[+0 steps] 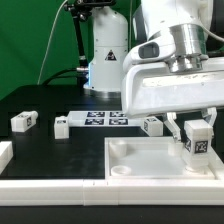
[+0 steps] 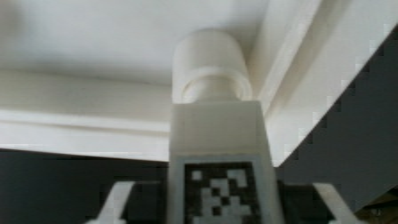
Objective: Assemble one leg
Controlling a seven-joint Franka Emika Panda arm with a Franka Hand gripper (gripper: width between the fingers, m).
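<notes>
My gripper (image 1: 196,138) is shut on the leg (image 1: 198,142), a small white block with a black-and-white tag facing the exterior camera. I hold it upright over the near right corner of the white tray-like tabletop (image 1: 140,165). In the wrist view the leg (image 2: 217,120) runs away from the gripper (image 2: 222,208), tag nearest the camera. Its rounded end points at the tabletop's inner corner (image 2: 107,110). One finger (image 2: 121,200) shows on either side of the leg.
The marker board (image 1: 100,121) lies behind the tabletop. Loose legs lie at the exterior view's left (image 1: 24,121), at the board's left end (image 1: 60,127) and at its right end (image 1: 152,125). A white part (image 1: 4,153) sits at the left edge.
</notes>
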